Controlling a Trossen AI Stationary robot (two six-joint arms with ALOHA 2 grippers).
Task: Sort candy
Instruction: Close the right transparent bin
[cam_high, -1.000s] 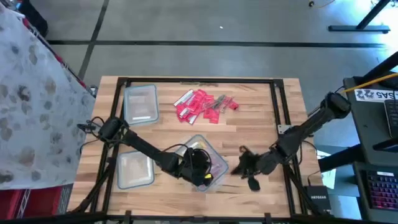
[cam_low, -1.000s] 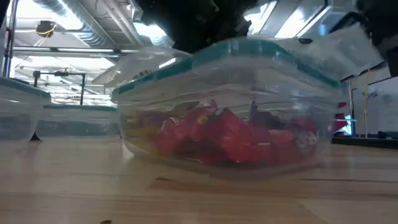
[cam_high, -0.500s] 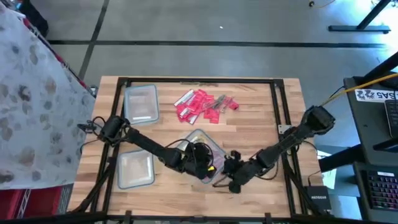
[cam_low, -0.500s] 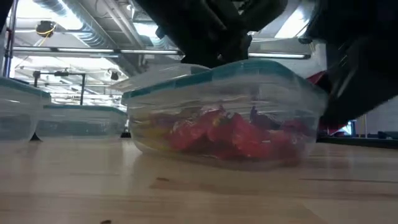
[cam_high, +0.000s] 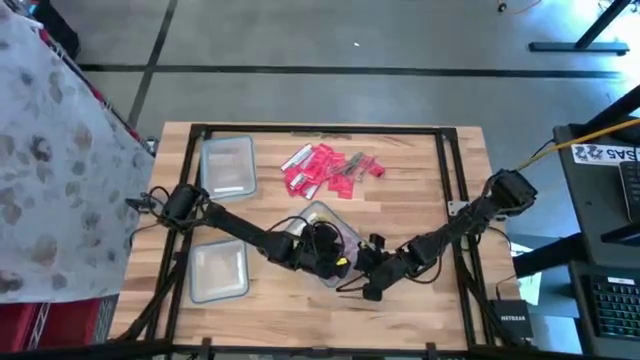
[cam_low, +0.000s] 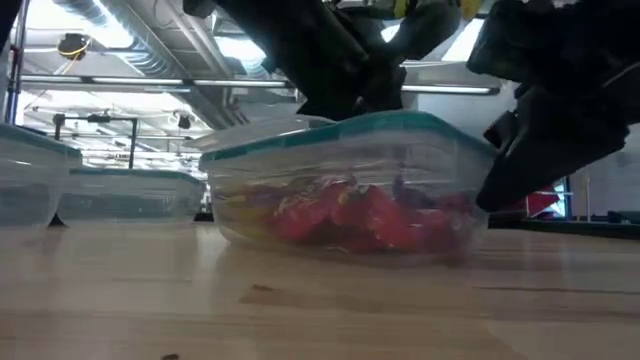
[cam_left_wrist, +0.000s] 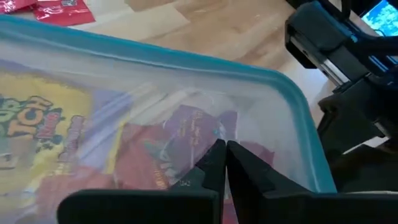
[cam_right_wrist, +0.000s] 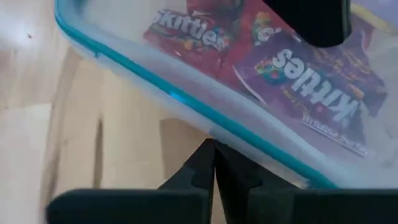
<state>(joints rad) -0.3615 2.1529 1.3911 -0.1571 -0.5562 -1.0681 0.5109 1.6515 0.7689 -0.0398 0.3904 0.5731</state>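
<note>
Left tool (cam_left_wrist: 222, 165) clenched, empty, over lidded tub (cam_high: 330, 245) of candy (cam_low: 370, 215) mid-table. Right tool (cam_right_wrist: 214, 163) clenched beside its rim. Loose candy pile (cam_high: 325, 168) unsorted. Judged: opening the lid; next needs a rim grip.

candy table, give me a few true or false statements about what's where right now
1. A loose pile of red candy lies on the bare table, apart from every tub. True.
2. The teal-rimmed tub in the middle is empty. False: it holds red, yellow and purple packets.
3. The left gripper has its fingers shut, over the middle tub. True.
4. The right gripper is inside the tub. False: it is outside, right at the tub's rim.
5. Two more tubs lie on the left side of the table. True.
6. The right gripper is wide open. False: its fingers are shut together.
</note>
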